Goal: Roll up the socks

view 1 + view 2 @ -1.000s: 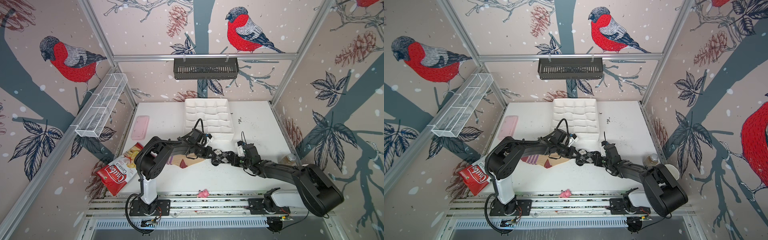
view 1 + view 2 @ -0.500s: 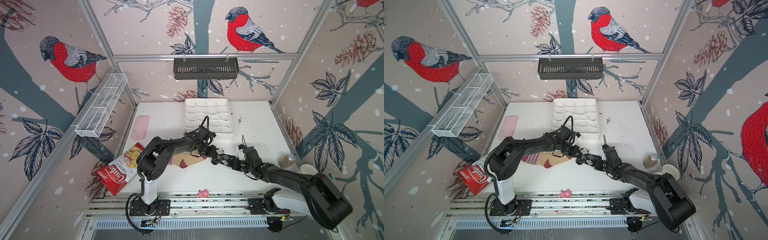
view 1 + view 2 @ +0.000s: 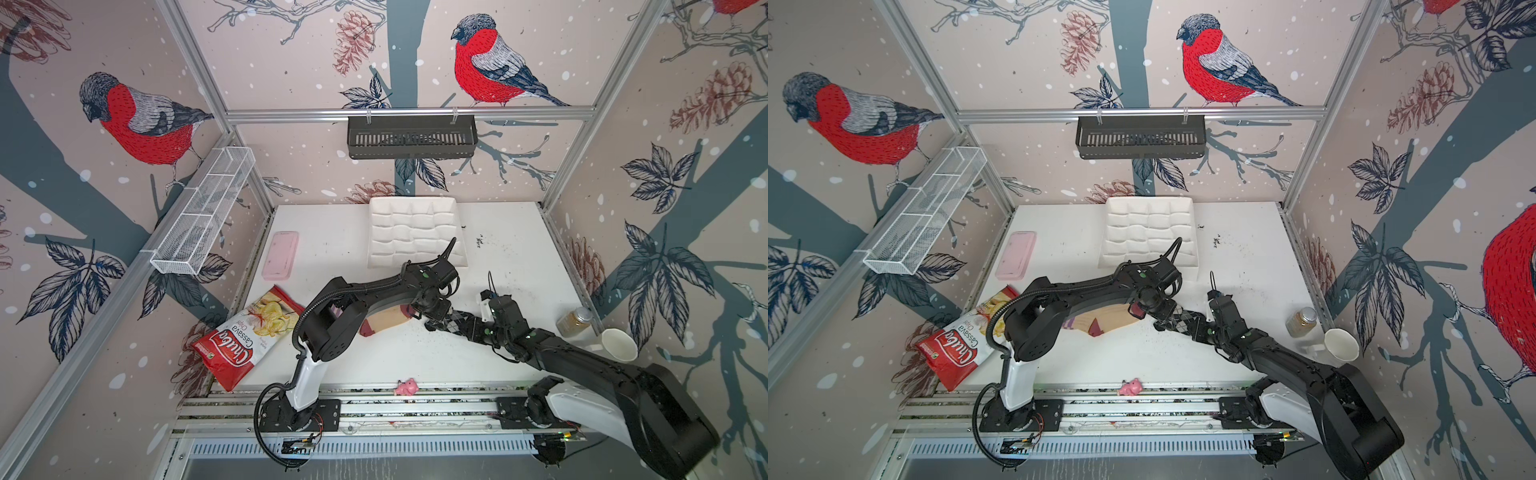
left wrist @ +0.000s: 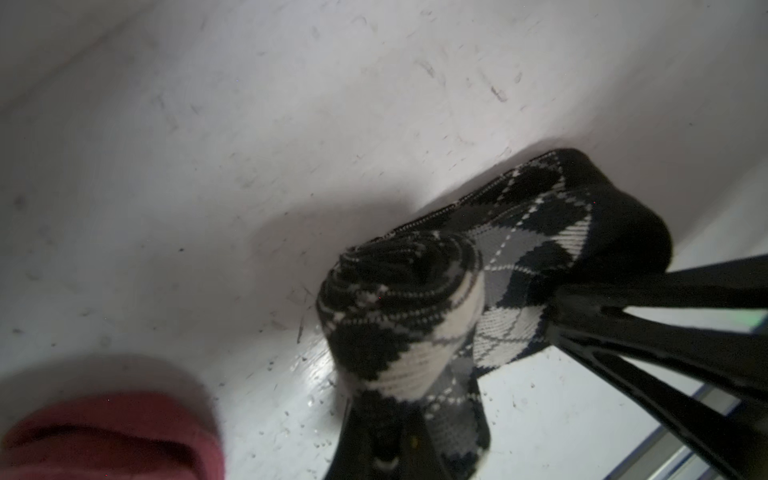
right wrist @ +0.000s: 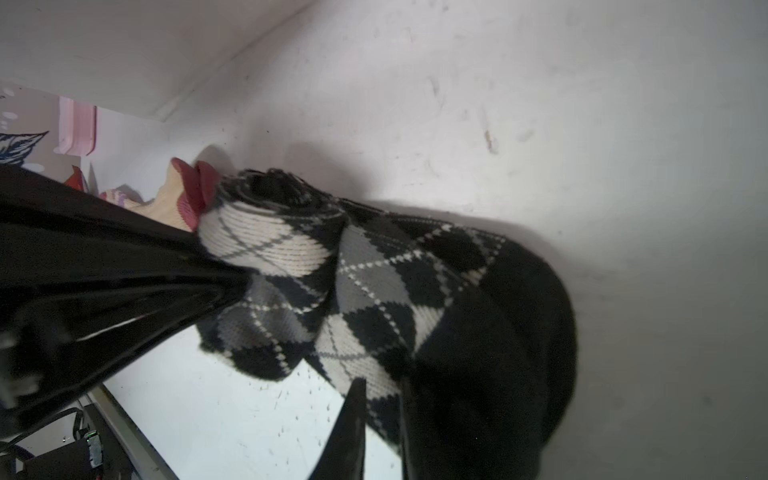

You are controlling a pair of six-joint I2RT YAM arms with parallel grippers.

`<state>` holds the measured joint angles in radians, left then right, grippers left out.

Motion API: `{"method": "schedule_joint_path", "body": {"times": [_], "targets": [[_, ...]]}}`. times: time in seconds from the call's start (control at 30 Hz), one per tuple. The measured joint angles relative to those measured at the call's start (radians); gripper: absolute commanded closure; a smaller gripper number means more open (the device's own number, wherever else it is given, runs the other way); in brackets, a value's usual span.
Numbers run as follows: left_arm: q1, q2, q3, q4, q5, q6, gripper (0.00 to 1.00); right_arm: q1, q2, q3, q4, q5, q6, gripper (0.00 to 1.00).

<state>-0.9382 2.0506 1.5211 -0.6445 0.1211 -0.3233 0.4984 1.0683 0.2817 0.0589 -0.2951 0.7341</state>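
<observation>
Black-grey-white argyle fabric sock, partly rolled, sits mid-way across the white surface, its roll just beside the maroon toe of the tan fabric sock. The left jaws are clamped on the rolled end. The right jaws stand narrowly parted about the black toe end; a firm grip cannot be confirmed.

Pink wallpaper walls, red bullfinches, pine cones, grey branches. Aluminium frame at corners and back. White table, scuffed, dark specks. Black slotted basket on back rail, white wire basket on the left wall.
</observation>
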Motion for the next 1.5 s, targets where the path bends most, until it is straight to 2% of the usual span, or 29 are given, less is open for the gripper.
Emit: {"method": "schedule_joint_path", "body": {"times": [0.2,0.47,0.77,1.2,1.37,1.5], "targets": [[-0.028,0.030,0.059,-0.064,-0.065,-0.003,1.00,-0.002,-0.046,0.013,0.010,-0.046,0.025,0.72],[-0.033,0.042,0.095,-0.103,-0.068,-0.002,1.00,0.024,-0.017,0.018,0.087,-0.083,0.051,0.82],[-0.033,0.052,0.103,-0.103,-0.038,-0.001,1.00,0.069,0.083,0.030,0.176,-0.093,0.074,0.83],[-0.024,0.049,0.079,-0.074,0.018,0.008,1.00,0.077,0.282,0.045,0.299,-0.096,0.071,0.87],[-0.009,0.025,0.042,-0.051,0.034,0.010,0.85,0.077,0.323,0.044,0.352,-0.111,0.066,0.88],[0.020,-0.014,-0.021,0.001,0.096,0.010,0.78,0.074,0.331,0.039,0.365,-0.113,0.051,0.88]]}}
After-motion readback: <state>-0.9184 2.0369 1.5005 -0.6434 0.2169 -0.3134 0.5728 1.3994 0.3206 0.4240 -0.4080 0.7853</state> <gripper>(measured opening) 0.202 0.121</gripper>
